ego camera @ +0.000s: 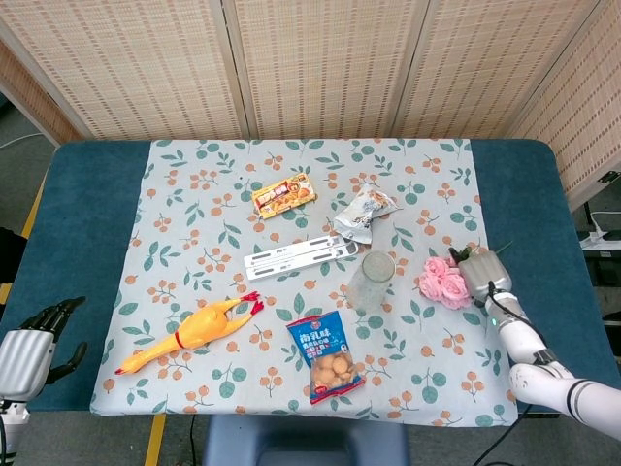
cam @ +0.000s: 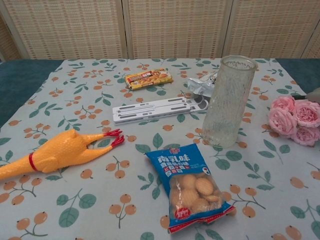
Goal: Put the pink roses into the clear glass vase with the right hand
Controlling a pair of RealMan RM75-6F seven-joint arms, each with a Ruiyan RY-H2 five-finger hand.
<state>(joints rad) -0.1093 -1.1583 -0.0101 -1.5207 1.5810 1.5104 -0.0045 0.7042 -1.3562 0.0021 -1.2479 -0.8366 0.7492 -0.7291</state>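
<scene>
At right edge of floral-clothed worktop (ego camera: 194, 194): bunch of pink fabric roses (ego camera: 443, 280), lying just beside upright clear glass vase (ego camera: 372, 281), apart. Right hand (ego camera: 484, 274) against stem end, presumably for grasp; fingers' closure undeterminable. Chest view cropped it. Left hand (ego camera: 29, 345) idle, fingers apart, empty.

Beside the textured clear glass vase (cam: 228, 101), a glossy plastic biscuit packet (cam: 190, 186) lies on matt printed cloth (cam: 90, 200).

Staged test room, woven folding screens (ego camera: 320, 63), padded table (ego camera: 87, 194)
</scene>
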